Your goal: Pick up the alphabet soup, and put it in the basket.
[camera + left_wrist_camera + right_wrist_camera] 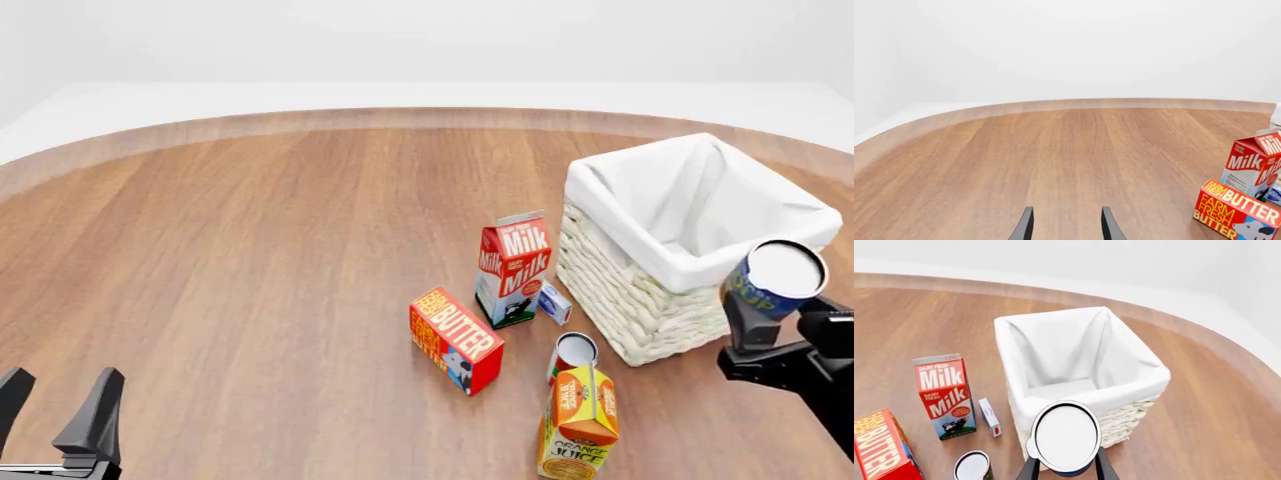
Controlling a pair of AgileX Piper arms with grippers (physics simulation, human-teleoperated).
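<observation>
A: So, where is the alphabet soup [774, 280] in the front view?

B: At the right edge of the frame, lifted off the table [267, 260] and held in the right gripper [771, 318]. Its jaws are closed against the can's sides. The pale flat top faces the camera, and the can overlaps the near right corner of the basket [627, 290].

A: Is it over the basket's opening?

B: In the right wrist view the can's top sits low in the middle of the frame, in front of the basket's near rim, with the white cloth lining open beyond it. Whether it is above the opening or just short of the rim, I cannot tell.

A: And the left gripper [54, 405]?

B: Lower left corner of the front view, its jaws spread apart with nothing between them. The left wrist view shows the two dark fingertips [1025, 226] apart over bare wood.

A: What else stands on the table?

B: A milk carton [514, 268] stands upright just left of the basket, with a small white box [554, 302] between the two. A butter box [455, 340] lies lower left of the milk. Near the bottom edge there is an orange juice carton [578, 425], and a slimmer can [573, 355] just behind it.
</observation>
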